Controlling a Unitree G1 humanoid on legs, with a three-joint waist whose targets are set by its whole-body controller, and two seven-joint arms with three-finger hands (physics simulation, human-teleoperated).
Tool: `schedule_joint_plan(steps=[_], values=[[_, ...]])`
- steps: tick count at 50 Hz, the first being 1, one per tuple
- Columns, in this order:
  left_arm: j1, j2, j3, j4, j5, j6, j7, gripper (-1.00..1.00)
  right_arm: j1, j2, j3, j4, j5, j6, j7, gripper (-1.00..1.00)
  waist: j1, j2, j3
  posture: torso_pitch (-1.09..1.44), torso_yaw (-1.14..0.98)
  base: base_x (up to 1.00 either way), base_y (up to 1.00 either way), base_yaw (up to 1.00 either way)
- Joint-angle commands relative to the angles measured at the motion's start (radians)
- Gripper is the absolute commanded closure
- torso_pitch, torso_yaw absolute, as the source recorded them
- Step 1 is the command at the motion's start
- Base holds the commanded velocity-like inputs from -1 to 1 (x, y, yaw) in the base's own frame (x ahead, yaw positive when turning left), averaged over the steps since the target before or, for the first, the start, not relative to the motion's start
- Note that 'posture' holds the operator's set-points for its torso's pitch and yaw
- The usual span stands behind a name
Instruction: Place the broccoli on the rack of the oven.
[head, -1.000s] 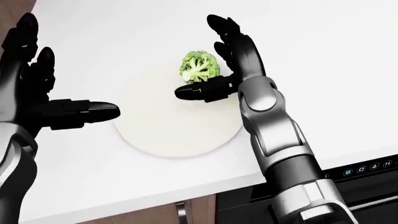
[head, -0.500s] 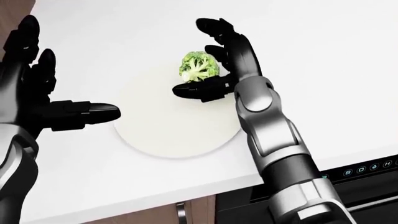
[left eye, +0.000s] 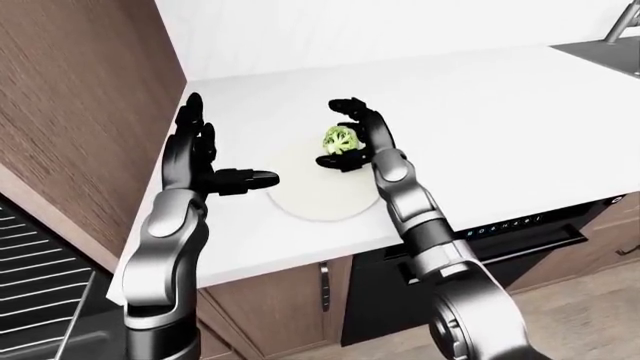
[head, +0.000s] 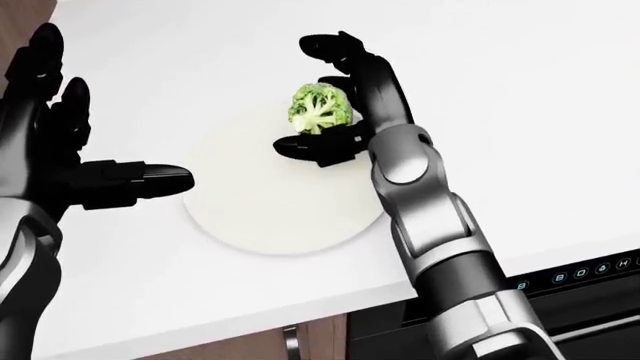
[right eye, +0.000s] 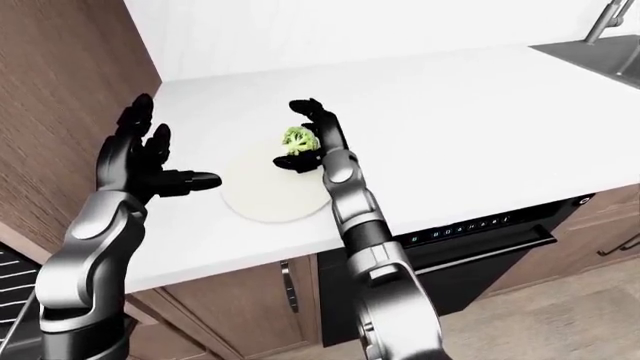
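Two hands open: right hand (head: 335, 94) cupping broccoli (head: 321, 108) (not clenched); close evenly around crown; left hand (head: 70, 150) idle.

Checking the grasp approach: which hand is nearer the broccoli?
Right. The right hand cups the broccoli with open fingers around it on the plate; the left hand hovers open well to its left.

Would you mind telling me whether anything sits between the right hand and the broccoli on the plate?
Nothing visible does. The right hand is open, its fingers curled over the broccoli and its thumb below it on the white plate. Only bare plate and counter lie around it. The left hand hovers open off to the left.
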Motion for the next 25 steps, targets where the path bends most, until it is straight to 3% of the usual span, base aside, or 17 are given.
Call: schedule_joint_plan(steps=[1,25], values=[[-0.028,0.010,0.008,-0.037,0.000,-0.030,0.001,-1.00,-0.039,-0.004,-0.001,-0.043,-0.007,-0.033,-0.009,-0.36,0.000,0.004,-0.028,0.00,0.00,0.00,0.00,0.00],[-0.028,0.011,0.009,-0.042,-0.003,-0.026,0.004,-1.00,-0.048,-0.008,0.001,-0.040,-0.044,-0.042,-0.014,-0.24,0.000,0.004,-0.028,0.00,0.00,0.00,0.00,0.00]])
